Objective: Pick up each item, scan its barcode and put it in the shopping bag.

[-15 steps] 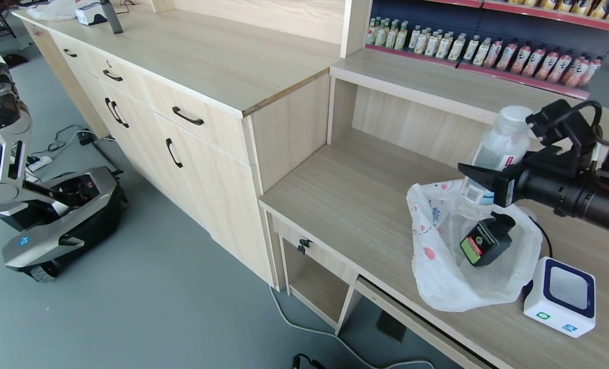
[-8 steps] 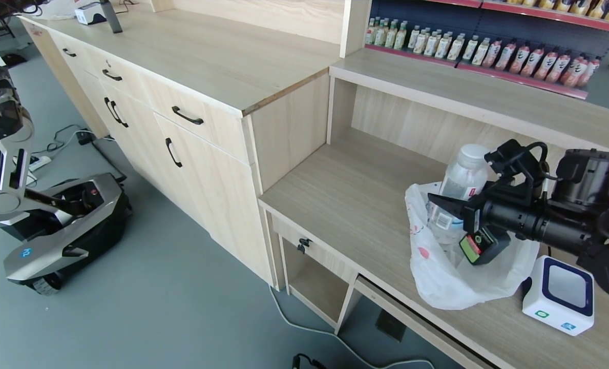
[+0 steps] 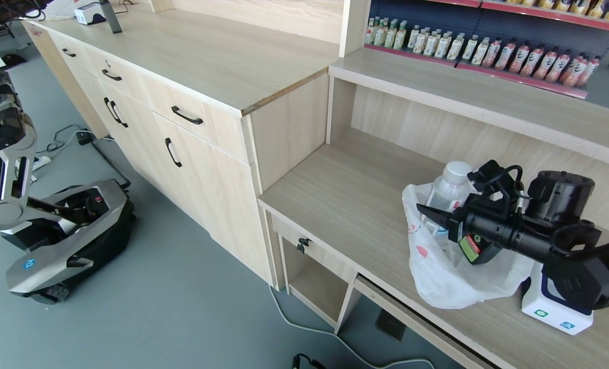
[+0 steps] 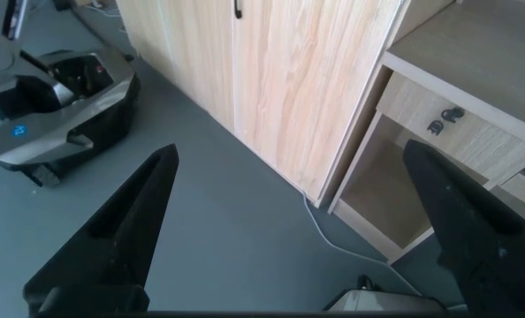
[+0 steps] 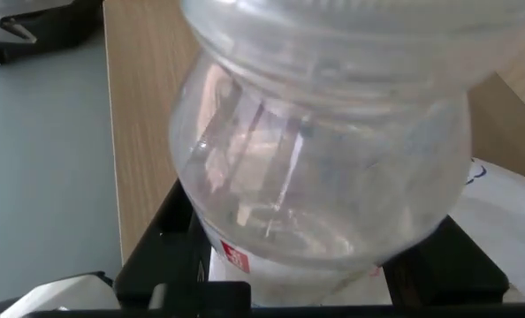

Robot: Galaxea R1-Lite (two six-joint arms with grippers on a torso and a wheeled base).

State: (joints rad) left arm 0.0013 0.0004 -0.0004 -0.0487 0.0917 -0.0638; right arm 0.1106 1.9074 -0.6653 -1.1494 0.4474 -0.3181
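1. The right pincer [image 3: 440,218] is clamping a clear bottle [image 3: 445,192] around its body, one dark finger on each side; the right wrist view is showing the bottle [image 5: 315,159] pressed between those fingers [image 5: 161,256].
2. The bottle is standing nearly upright, with its lower part sitting inside the open mouth of the white shopping bag [image 3: 437,271] and its white cap rising above the bag's rim.
3. The shopping bag is resting on the lower wooden tabletop [image 3: 355,205], near its front edge.
4. A black item with a green and red label [image 3: 476,248] is lying in the bag, just beside the bottle.
5. A white cube scanner [image 3: 555,315] is sitting on the tabletop right beside the bag, with the right arm partly covering it.
6. The left pincer [image 4: 289,155] is hanging over the grey floor, well apart from the bag, with its fingers [image 4: 112,238] spread wide and gripping nothing.
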